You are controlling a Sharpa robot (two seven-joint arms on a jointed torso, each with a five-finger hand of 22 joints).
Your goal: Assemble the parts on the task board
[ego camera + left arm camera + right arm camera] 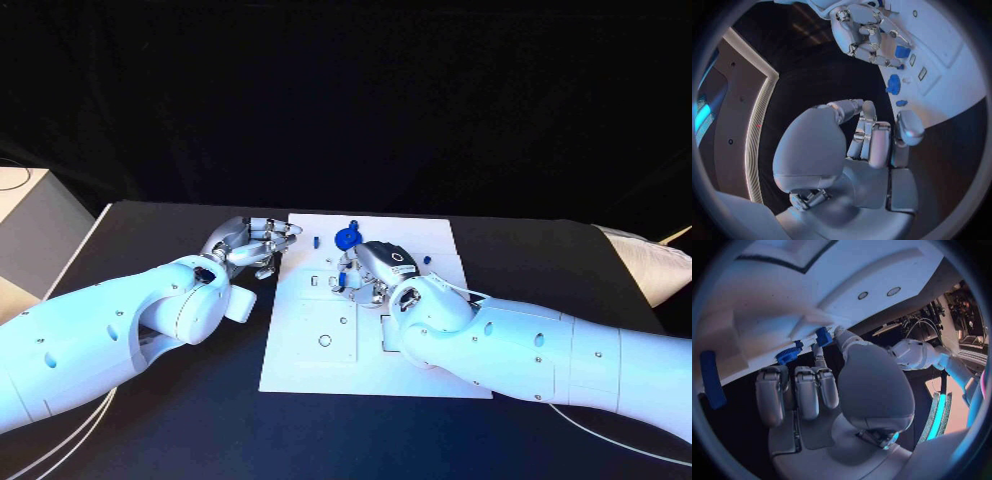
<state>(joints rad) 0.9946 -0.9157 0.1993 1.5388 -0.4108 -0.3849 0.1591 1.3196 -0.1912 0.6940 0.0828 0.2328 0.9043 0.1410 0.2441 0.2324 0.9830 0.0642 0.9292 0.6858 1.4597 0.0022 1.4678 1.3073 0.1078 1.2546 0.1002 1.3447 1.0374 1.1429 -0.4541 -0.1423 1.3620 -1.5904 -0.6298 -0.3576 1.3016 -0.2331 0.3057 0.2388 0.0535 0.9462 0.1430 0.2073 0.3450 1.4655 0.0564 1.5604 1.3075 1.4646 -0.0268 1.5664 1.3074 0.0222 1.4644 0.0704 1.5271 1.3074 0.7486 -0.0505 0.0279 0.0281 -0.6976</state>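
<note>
Looking at the right hand [372, 272], a small blue part [822, 336] is pinched at its fingertips over the task board [325, 340] near its far edge. Probably light, rigid, slippery plastic, best gripped by the flat sides. Left hand [254, 245] is curled, holding nothing, at the left edge.

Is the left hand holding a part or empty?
Empty: the left hand has its fingers curled on nothing, beside the task board.

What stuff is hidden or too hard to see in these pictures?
- Head view: the right hand covers the task board under it, so whether its fingers hold a part is unclear.
- Head view: the left hand has curled fingers hiding its palm.
- Right wrist view: the small blue part at the fingertips is too small to identify.
</note>
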